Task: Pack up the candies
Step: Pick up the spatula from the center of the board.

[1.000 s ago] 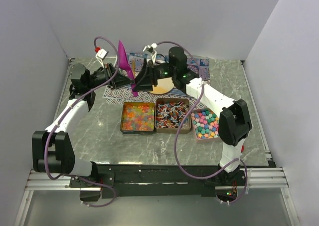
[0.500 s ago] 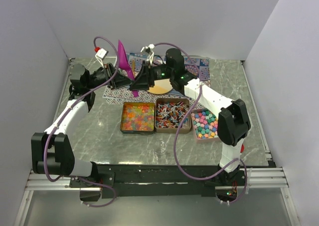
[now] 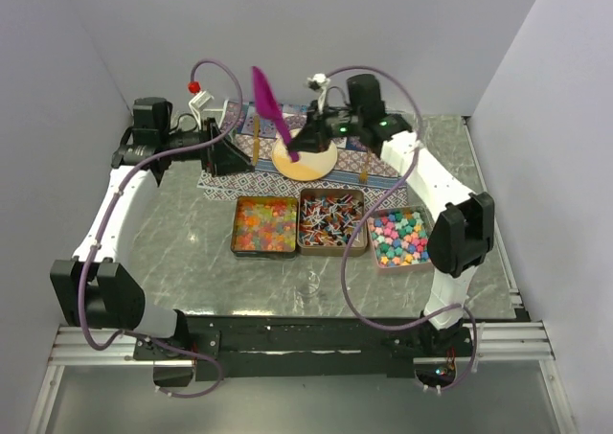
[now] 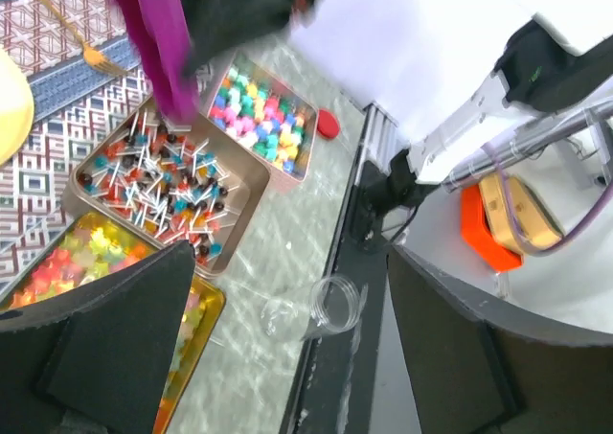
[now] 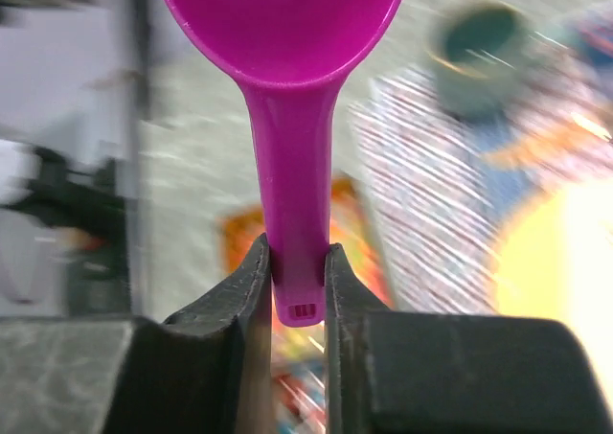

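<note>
1. Right jaws clamp purple scoop (image 5: 289, 147) by its handle end, bowl free for scooping, I judge.
2. Left jaws stand apart, empty.
3. Candies (image 3: 330, 221) sit sorted in three tins (image 3: 234, 231) on the tabletop (image 3: 182, 252).

purple scoop (image 3: 271, 108) — aloft, tilted | yellow plate (image 3: 306, 164) — on patterned mat (image 3: 222, 180)

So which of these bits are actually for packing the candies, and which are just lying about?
Job: gummies, lollipops, pastel stars, purple scoop clamped in right tool, likely the clear jar.
Lying about: yellow plate, patterned mat, fork, red lid.
</note>
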Robot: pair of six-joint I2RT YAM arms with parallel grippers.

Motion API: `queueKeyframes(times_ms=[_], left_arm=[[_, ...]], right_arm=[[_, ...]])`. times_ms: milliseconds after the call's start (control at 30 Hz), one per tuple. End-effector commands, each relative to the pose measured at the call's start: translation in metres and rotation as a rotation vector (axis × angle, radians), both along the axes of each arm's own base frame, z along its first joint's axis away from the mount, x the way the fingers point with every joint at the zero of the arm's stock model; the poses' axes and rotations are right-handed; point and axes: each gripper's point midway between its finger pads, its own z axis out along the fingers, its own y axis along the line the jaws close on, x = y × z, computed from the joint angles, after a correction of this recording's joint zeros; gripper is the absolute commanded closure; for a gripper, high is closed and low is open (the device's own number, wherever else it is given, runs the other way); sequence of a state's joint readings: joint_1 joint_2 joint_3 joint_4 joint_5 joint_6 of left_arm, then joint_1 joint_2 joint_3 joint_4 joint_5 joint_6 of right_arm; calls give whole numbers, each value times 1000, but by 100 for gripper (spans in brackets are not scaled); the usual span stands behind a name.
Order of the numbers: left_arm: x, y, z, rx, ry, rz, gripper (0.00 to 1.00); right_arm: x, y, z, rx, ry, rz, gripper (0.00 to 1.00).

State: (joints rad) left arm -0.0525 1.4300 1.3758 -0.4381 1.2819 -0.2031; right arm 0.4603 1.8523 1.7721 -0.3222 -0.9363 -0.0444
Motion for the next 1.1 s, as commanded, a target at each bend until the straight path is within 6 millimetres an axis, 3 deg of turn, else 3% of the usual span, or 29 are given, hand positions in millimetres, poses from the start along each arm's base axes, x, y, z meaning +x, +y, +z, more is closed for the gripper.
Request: queueKeyframes(times_ms=[0,133,300,333,400,433,600,1067], left_arm=[[-22,5,-21,31,-2,-8,14],[-3,12,-26,44,-10,127,16],[47,43,3,68,-90,475,14],[53,47,14,85,-124,509,17],[66,53,8,122,-75,565,23],[71,56,17,121,-80,586,30],[77,48,9,94,-40,576,34],[83,33,-24,120,43,538,43]], right_arm=[[6,-47,-8,-144,-109,-74,100],[-2,-57,-4,-161,-131,-117,100],[1,-81,-21,-374,-295,-127,100],[-2,-87,-29,-431,-293,-117,100],[4,-93,-35,-537,-364,-122,100],[2,-95,-40,-577,-372,-114,100],[2,-96,-51,-722,-479,-111,100],[-7,-73,-41,-712,-536,-89,100]])
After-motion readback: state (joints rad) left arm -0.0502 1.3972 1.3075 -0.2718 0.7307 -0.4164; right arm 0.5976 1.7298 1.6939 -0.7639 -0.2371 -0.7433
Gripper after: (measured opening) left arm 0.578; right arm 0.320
